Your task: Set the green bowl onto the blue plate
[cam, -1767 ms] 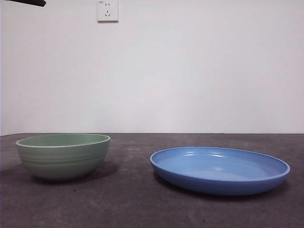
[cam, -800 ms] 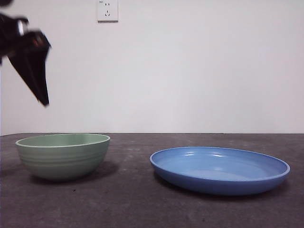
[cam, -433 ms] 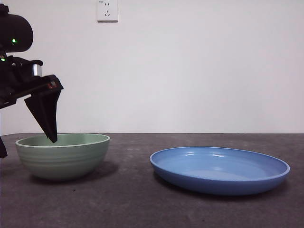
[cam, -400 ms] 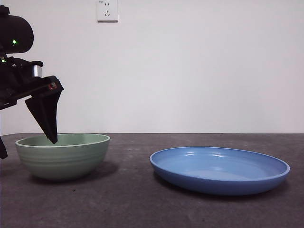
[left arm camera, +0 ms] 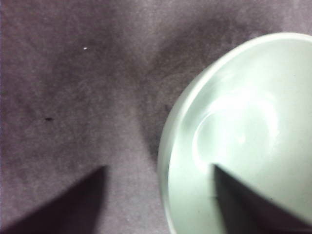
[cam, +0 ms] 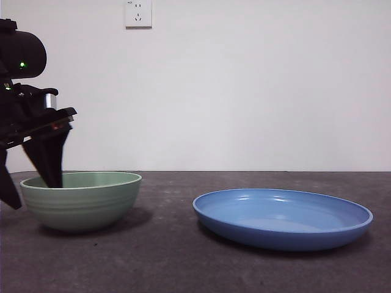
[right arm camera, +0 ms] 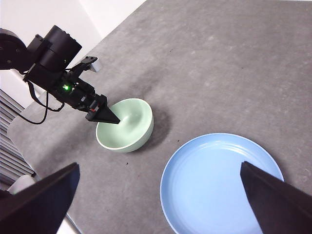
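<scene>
Left hand (cam: 30, 183): open, astride green bowl (cam: 82, 200) rim, one jaw inside.
Right hand (right arm camera: 161, 204): open, high above tabletop (cam: 177, 256).
Blue plate (cam: 282, 218): bare, apart from bowl.
Writing: none legible.

Even, soft light is filling the front view, leaving faint shadows beneath the green bowl (cam: 82, 200) and the blue plate (cam: 283, 218). The left wrist view is blurring only the gripper fingers, with glare washing out the bowl's inside.
</scene>
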Robot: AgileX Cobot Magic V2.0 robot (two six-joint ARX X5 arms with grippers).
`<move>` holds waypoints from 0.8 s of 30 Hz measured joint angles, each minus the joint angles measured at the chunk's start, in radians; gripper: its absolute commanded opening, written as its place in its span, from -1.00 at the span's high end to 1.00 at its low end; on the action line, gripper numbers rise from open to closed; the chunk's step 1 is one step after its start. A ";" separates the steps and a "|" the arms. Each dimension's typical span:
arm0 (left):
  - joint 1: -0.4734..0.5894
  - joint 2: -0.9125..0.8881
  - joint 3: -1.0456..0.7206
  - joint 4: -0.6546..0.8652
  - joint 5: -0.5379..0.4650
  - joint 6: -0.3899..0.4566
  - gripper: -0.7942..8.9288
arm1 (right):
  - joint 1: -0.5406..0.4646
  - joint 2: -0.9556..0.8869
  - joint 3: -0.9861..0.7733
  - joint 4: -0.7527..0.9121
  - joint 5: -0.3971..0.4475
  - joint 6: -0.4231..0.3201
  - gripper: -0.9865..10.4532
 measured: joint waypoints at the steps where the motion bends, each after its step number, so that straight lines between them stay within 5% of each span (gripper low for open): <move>1: 0.000 0.000 0.000 0.000 0.000 0.000 0.48 | 0.000 0.000 0.000 0.000 0.000 0.000 -0.24; 9: 0.000 0.000 0.000 0.000 0.000 0.000 0.80 | 0.000 0.000 0.000 0.000 0.000 0.000 -0.24; 24: -0.017 0.000 0.060 -0.067 -0.004 -0.018 0.80 | 0.000 0.000 0.000 0.000 0.000 0.000 -0.24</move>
